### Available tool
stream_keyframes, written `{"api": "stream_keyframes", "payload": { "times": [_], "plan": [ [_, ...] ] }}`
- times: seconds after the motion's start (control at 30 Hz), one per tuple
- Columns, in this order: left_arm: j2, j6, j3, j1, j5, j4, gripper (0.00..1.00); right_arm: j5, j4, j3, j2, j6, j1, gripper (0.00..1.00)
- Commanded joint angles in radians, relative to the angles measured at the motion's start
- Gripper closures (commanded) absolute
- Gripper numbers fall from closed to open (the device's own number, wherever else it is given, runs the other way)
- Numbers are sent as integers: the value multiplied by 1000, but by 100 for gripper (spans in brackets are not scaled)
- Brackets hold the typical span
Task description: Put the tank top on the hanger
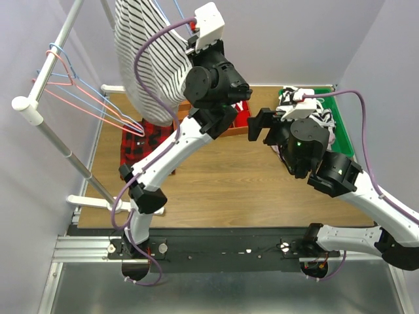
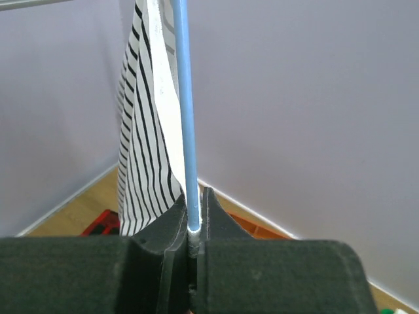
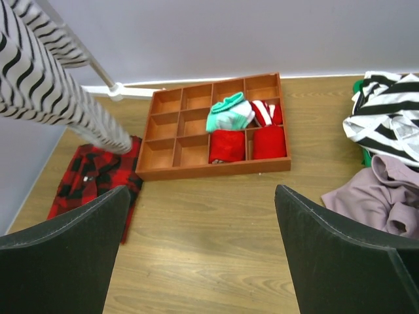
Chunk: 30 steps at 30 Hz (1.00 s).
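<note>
The tank top [image 1: 147,55], white with thin black stripes, hangs in the air at the upper left on the light-blue wire hanger [image 1: 178,10]. My left gripper [image 1: 192,31] is raised high and shut on the hanger's wire. In the left wrist view the blue hanger wire [image 2: 186,131] runs straight up from between my shut left gripper [image 2: 194,204], with the tank top [image 2: 141,150] draped just left of it. My right gripper [image 1: 262,124] is open and empty above the table's middle. In the right wrist view my right gripper [image 3: 203,216] is wide open over bare wood, and the tank top [image 3: 39,72] hangs at the upper left.
A white clothes rack [image 1: 46,65] with pink-red hangers [image 1: 85,98] stands at the left. A red-black plaid shirt [image 3: 91,176] lies beside a wooden compartment tray [image 3: 216,167] holding folded items. A broad-striped garment [image 3: 386,118] and a mauve one [image 3: 373,196] lie at the right.
</note>
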Motion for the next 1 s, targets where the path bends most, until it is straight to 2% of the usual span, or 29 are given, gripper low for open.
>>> {"api": "stream_keyframes", "payload": {
  "times": [0.0, 0.33, 0.57, 0.77, 0.83, 0.87, 0.93, 0.97],
  "plan": [
    [51, 168, 24, 60, -138, 153, 100, 11, -61, 21, 11, 50, 7, 1],
    [163, 196, 82, 190, -154, 153, 100, -26, -107, -5, 28, 92, 7, 2],
    [218, 183, 110, 215, -168, 133, 100, -24, -116, -19, 30, 116, 7, 2],
    [205, 138, 51, 227, -147, 115, 100, -52, -137, -39, 36, 133, 7, 2],
    [157, 79, -10, 233, -135, 45, 100, -49, -136, -48, 34, 141, 7, 2],
    [134, -59, -37, 235, -107, -12, 100, -49, -134, -62, 31, 142, 7, 2],
    [58, -272, -77, 242, -51, -335, 100, -52, -130, -71, 28, 150, 5, 2],
    [35, -441, -73, 247, -3, -502, 100, -55, -128, -79, 28, 153, 7, 2]
  ]
}}
